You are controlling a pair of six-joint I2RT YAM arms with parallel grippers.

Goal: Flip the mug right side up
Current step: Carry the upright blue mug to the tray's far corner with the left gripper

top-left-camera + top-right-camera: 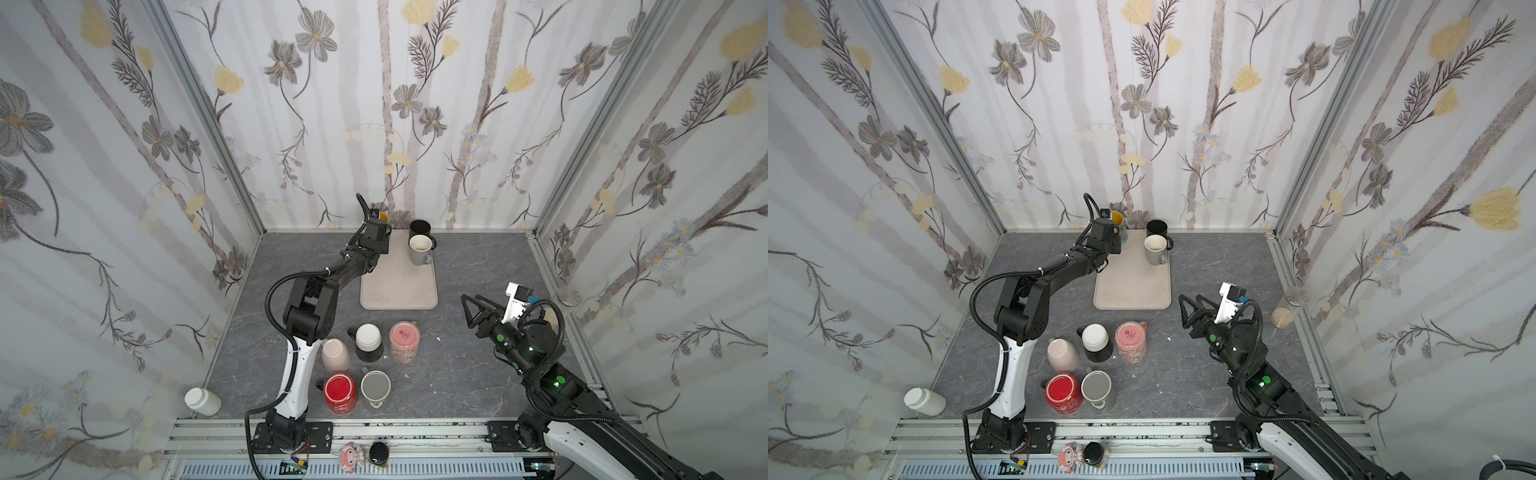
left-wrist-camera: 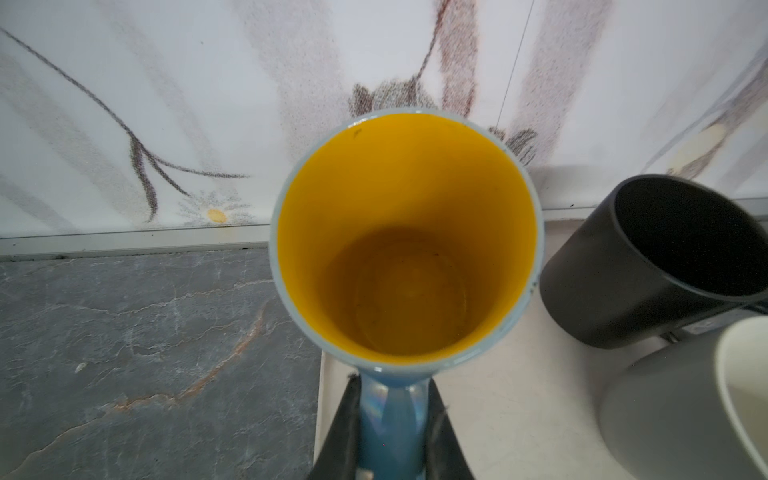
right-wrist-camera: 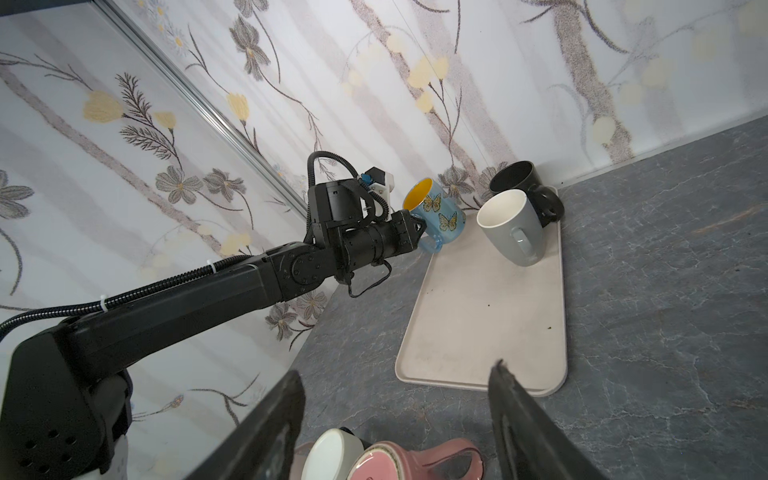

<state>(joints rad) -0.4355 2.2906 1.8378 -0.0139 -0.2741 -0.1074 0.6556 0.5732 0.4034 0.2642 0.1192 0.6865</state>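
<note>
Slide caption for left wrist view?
Left gripper clamps the handle of a mouth-up yellow-lined blue ceramic mug beside a black mug and a grey mug.

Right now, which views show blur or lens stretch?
Left wrist view: the blue mug looks stretched, and the left claw on its handle is soft. Right wrist view: the right claw and pink mug are blurred. Both top views: sharp, evenly lit.

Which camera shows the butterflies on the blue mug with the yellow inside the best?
The right wrist view: the blue butterfly mug shows its painted side there. The left wrist view sees only its yellow inside and handle; both top views catch just a yellow sliver.
</note>
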